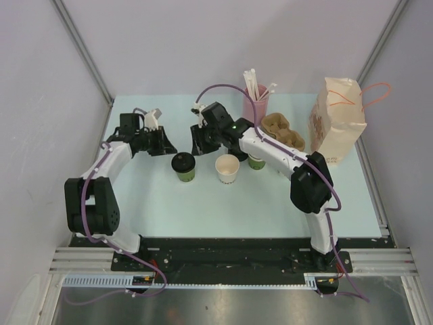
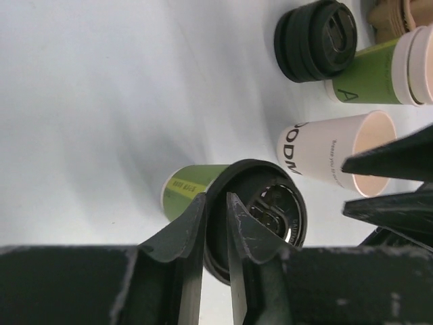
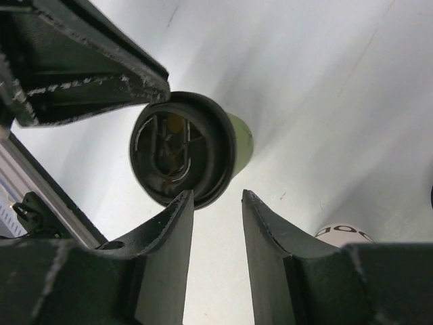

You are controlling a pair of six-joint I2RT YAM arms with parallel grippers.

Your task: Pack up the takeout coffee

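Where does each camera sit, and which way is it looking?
Top external: above and behind the bases, looking down on the table; left arm and right arm show.
Left wrist: on the left arm, looking past the left gripper at the lidded green cup.
Right wrist: on the right arm, looking past the right gripper at the same cup.
Shared: all three show that cup.

Lidded green cup (image 1: 183, 166), open white cup (image 1: 227, 169)

Left arm (image 1: 108, 162), right arm (image 1: 274, 152): white links, blk joint housings. Purple cable (image 1: 223, 87) runs along each. Green LED (image 1: 235, 125) lit on R wrist. Left gripper (image 2: 215, 200), right gripper (image 3: 218, 196): blk wedge-shaped fingers, edges scuffed grey.
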